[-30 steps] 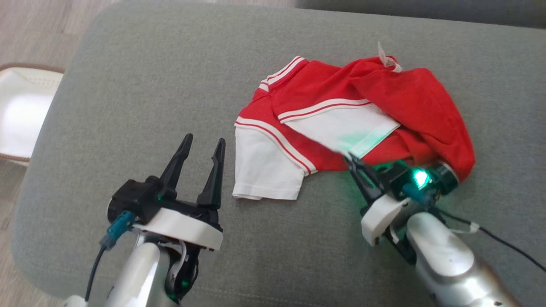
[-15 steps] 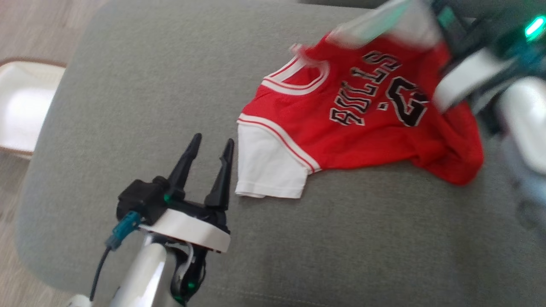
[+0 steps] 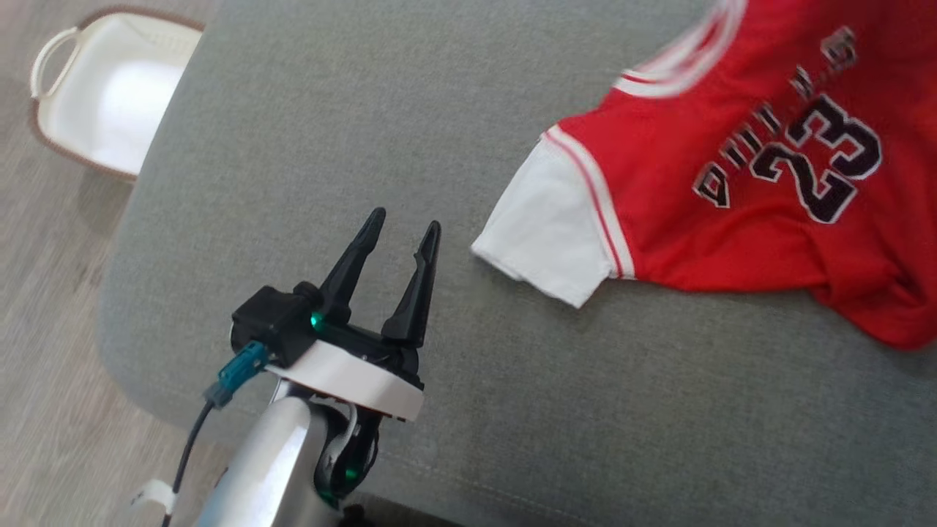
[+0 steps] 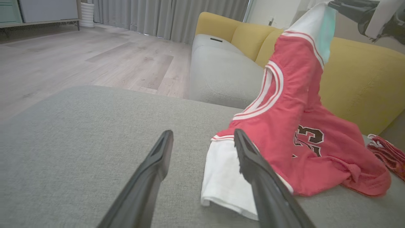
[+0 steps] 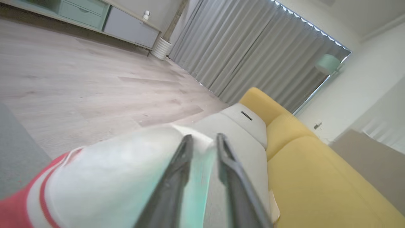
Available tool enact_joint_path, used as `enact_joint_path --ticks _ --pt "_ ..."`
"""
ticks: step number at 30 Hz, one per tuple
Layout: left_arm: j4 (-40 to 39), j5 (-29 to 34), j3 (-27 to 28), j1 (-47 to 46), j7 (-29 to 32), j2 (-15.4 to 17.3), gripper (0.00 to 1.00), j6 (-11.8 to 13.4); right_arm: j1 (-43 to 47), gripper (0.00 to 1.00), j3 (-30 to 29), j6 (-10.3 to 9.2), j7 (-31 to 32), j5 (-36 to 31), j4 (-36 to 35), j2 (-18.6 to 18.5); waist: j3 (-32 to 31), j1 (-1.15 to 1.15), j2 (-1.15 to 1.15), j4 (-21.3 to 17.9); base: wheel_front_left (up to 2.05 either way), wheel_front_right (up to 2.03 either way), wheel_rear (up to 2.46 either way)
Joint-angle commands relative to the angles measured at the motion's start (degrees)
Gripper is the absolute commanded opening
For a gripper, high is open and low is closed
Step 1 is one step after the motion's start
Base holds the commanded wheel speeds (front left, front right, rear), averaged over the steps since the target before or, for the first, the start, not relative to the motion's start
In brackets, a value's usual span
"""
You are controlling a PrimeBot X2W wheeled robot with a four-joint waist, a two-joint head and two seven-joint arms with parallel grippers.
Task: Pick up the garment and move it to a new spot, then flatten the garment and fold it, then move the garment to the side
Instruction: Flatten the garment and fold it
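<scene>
Head view gives you the grey cushion (image 3: 293, 146) as the big thing to steer by, with wooden floor (image 3: 51, 307) off its left edge. In the left wrist view a yellow sofa (image 4: 357, 79) stands behind its far side. Your garment (image 3: 732, 219), a red jersey with a black 23, lies on the cushion's right part. Its flat sleeve (image 3: 549, 249), white, rests on the cushion toward the middle, while the left wrist view shows the other shoulder raised well above the cushion. A white basket (image 3: 110, 110) sits on the floor beyond the cushion's far left corner. Your left gripper (image 3: 405, 219) hovers over the cushion's near-left part with its fingers spread wide and nothing between them, close to the flat sleeve but apart from it. Your right gripper (image 5: 204, 136) is up above the cushion, fingers a little apart with the raised sleeve (image 5: 126, 164) between them. You cannot tell from these views whether they pinch it or merely flank it.
</scene>
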Motion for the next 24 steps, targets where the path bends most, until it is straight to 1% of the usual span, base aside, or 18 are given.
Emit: enact_joint_path --ticks 1,4,7,9,10,13,16,19,24 --pt "-1.9 -0.4 1.8 -2.1 -0.3 0.5 1.00 0.5 -2.0 1.00 -1.8 -0.05 -2.2 -0.5 1.8 2.0 0.7 -0.01 0.00 0.2 0.00 0.00 0.00" --pt "-1.6 -0.1 2.8 -2.0 -0.3 0.5 1.00 0.8 -1.5 1.00 -2.2 -0.05 -5.0 -0.7 5.6 5.1 0.1 -0.01 0.00 -1.3 0.00 0.00 0.00" --pt "-1.6 0.5 4.2 -2.0 -0.3 0.5 1.00 0.9 0.3 1.00 -2.4 -0.05 -7.3 0.8 8.2 7.7 -0.8 -0.01 0.00 -3.5 0.00 0.00 0.00" --pt "-1.6 0.9 5.1 -2.1 -0.3 0.5 1.00 0.8 1.7 1.00 -3.2 -0.05 -9.0 2.0 9.1 9.1 -1.6 -0.01 0.00 -5.1 0.00 0.00 0.00" --pt "-1.6 0.9 5.1 -2.1 -0.3 0.5 1.00 0.8 1.7 1.00 -3.2 -0.05 -9.0 2.0 9.1 9.1 -1.6 -0.01 0.00 -5.1 0.00 0.00 0.00" --pt "-1.5 1.7 6.7 -2.1 -0.3 0.5 1.00 0.7 4.6 1.00 -4.6 -0.05 -11.1 3.8 8.8 11.0 -3.1 -0.01 0.00 -7.7 0.00 0.00 0.00" --pt "-1.7 2.4 8.4 -1.6 -0.3 0.5 1.00 0.5 8.9 1.00 -5.6 -0.05 -12.3 5.4 6.6 13.0 -4.8 -0.01 0.00 -10.7 0.00 0.00 0.00" --pt "-1.8 2.7 10.0 -0.7 -0.3 0.5 1.00 0.4 14.2 1.00 -7.5 -0.05 -12.7 7.5 2.8 14.5 -6.6 -0.01 0.00 -13.6 0.00 0.00 0.00" --pt "-2.2 3.5 12.4 1.1 -0.3 0.5 1.00 0.3 26.0 1.00 -13.0 -0.05 -12.7 9.0 -8.3 15.9 -9.3 -0.01 0.00 -17.4 0.00 0.00 0.00"
